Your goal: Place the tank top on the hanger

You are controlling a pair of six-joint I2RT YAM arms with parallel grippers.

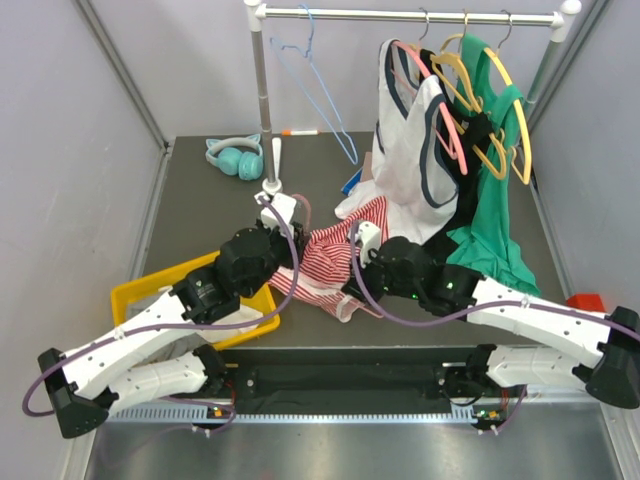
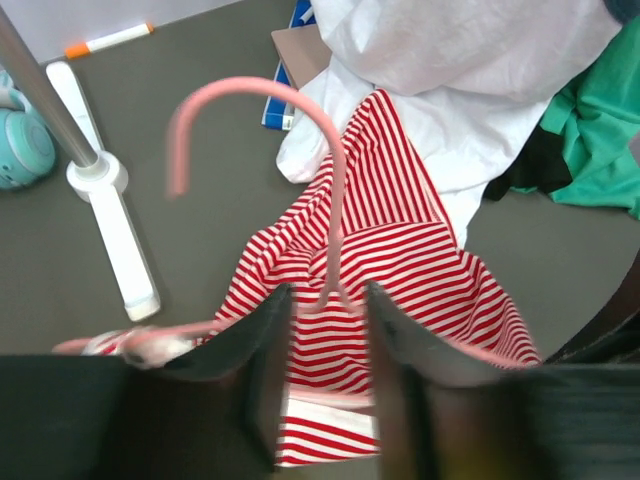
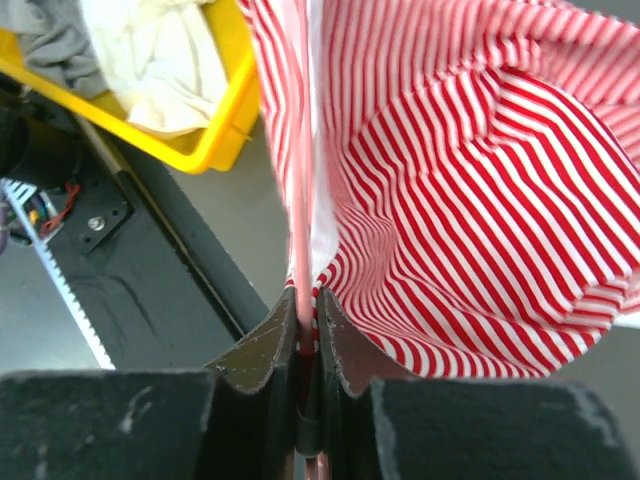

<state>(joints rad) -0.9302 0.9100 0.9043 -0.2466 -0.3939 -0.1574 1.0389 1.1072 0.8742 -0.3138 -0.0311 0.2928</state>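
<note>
Left wrist: left end effector (image 2: 326,292) slightly parted, hanger (image 2: 335,170) neck loose between jaws, right wrist alone shows right end effector (image 3: 306,300) clamped on hanger wire inside tank top (image 3: 480,200), bunched at worktop (image 1: 200,200) centre.

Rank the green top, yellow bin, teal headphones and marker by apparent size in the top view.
1. Green top and yellow bin: look alike; the left arm hides much of the bin, so unranked.
2. Teal headphones.
3. Marker, smallest.
</note>
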